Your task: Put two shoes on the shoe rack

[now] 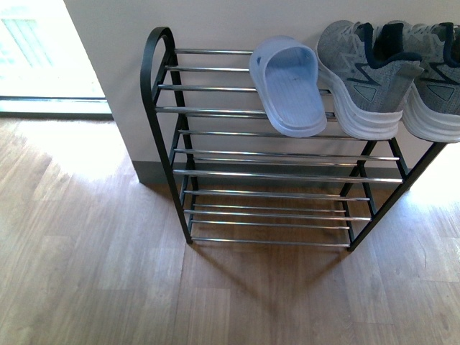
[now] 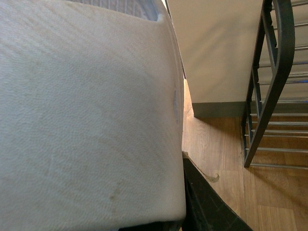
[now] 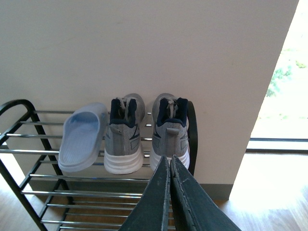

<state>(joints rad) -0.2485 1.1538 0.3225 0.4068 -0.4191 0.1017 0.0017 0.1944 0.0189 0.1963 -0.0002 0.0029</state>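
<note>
Grey knit sneakers with white soles, one (image 1: 368,75) beside the other (image 1: 436,79), are seen on the top tier of the black-framed, silver-rodded shoe rack (image 1: 162,93), right of a pale blue slide sandal (image 1: 287,86). Only the right wrist view shows both heels and the right gripper (image 3: 169,161), clenched and empty. The left wrist view is filled by a whitish surface (image 2: 86,115); the left gripper is shut.
</note>
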